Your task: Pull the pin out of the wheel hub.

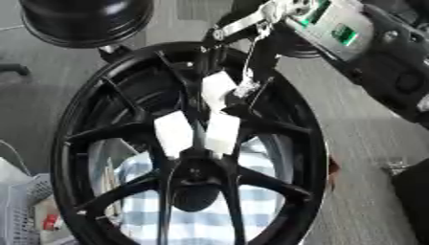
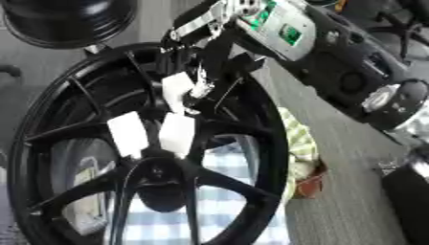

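Grey floor (image 1: 368, 143) beneath black wheel hub (image 1: 188, 158) and blue-checked cloth (image 1: 201, 215).

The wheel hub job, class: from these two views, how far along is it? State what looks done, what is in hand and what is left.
Done: the right hand has reached in from the upper right to the black wheel, by the white tabs above the hub. In hand: its fingers sit at the upper tab; whether they grip a pin cannot be seen. Left: no pin shows clear of the wheel, so the pull seems outstanding.
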